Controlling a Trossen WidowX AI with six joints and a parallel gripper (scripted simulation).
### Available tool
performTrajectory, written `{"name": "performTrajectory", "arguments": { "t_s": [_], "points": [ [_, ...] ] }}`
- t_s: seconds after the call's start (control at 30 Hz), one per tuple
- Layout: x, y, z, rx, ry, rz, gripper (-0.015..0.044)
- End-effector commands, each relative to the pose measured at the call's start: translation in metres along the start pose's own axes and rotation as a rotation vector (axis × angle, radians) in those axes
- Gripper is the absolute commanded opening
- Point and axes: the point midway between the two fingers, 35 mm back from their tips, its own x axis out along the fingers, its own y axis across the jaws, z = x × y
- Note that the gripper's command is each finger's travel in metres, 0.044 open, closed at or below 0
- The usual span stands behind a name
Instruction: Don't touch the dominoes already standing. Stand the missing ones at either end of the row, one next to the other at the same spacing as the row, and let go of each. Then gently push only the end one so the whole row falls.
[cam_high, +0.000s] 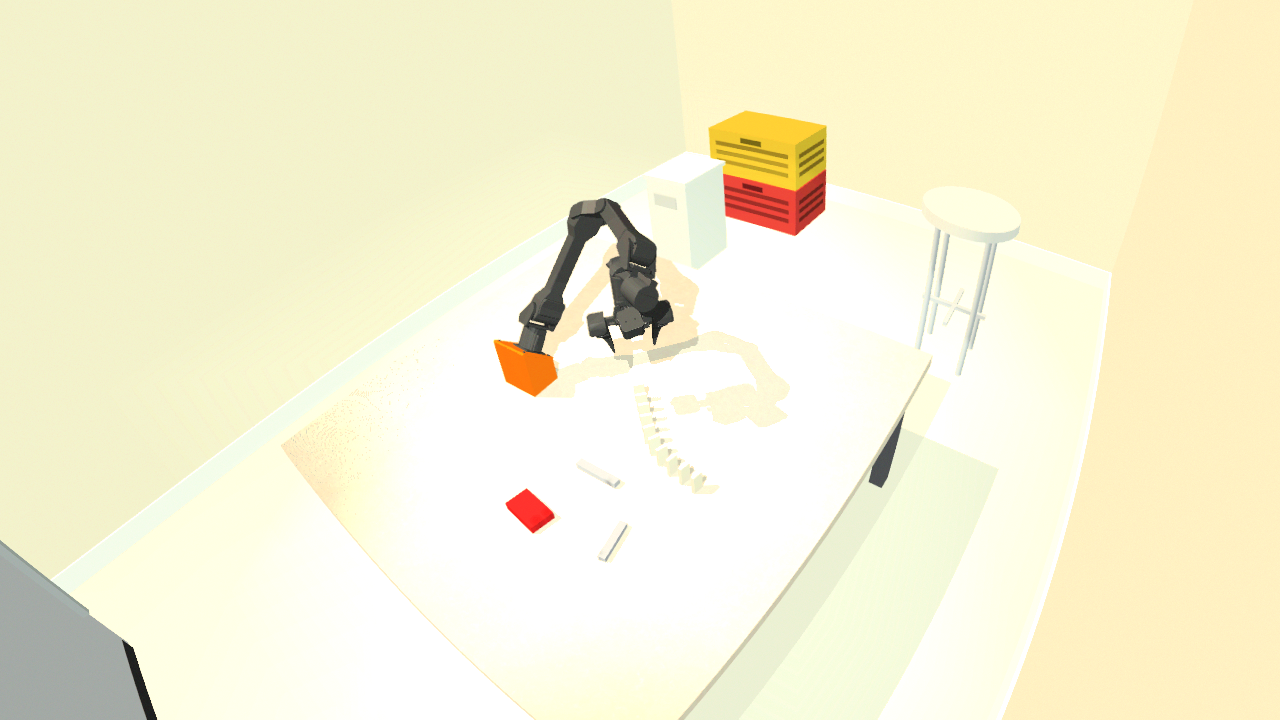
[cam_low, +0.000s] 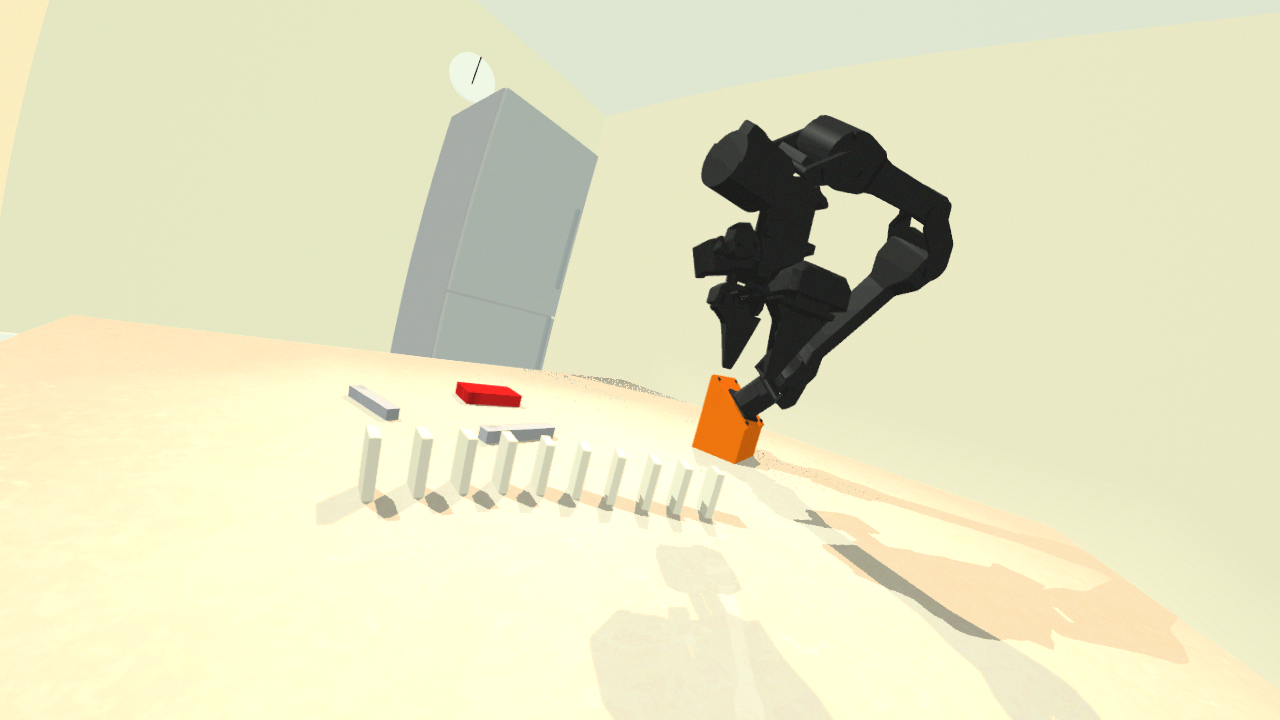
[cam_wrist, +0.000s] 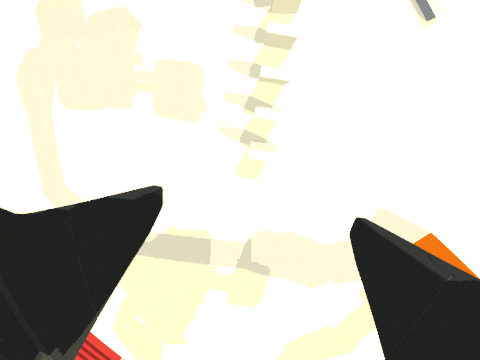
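Several thin cream dominoes stand upright in a curved row. The end domino nearest the arm (cam_low: 712, 492) (cam_wrist: 262, 148) stands upright, apart from its neighbour. The domino at the other end of the row (cam_low: 369, 465) (cam_high: 699, 482) also stands. My gripper (cam_high: 634, 346) (cam_low: 750, 370) (cam_wrist: 259, 212) is wide open and empty, raised above the table just beyond the arm-side end of the row. In the wrist view the row runs away from between the fingertips. One light grey bar (cam_high: 597, 473) (cam_low: 516, 434) lies flat beside the row, and another grey bar (cam_high: 613, 540) (cam_low: 373, 402) lies farther off.
A red block (cam_high: 529, 510) (cam_low: 487, 394) lies flat near the grey bars. The orange arm base (cam_high: 526, 368) (cam_low: 726, 425) stands on the table (cam_high: 769, 573). Beyond the table are stacked crates (cam_high: 767, 170), a white cabinet (cam_high: 687, 214) and a stool (cam_high: 971, 213).
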Motion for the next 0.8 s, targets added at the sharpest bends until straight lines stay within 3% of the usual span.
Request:
{"name": "performTrajectory", "arguments": {
  "t_s": [0.0, 0.4, 0.5, 0.77],
  "points": [
    [0.0, -0.001, -0.004, -0.076, 0.01, -0.01, 0.0387],
    [0.053, 0.0, -0.036, -1.406, 0.015, 0.005, 0.0072],
    [0.059, -0.001, -0.041, -1.57, 0.016, 0.009, 0.0],
    [0.059, -0.001, -0.041, -1.57, 0.016, 0.009, 0.0]
  ]
}}
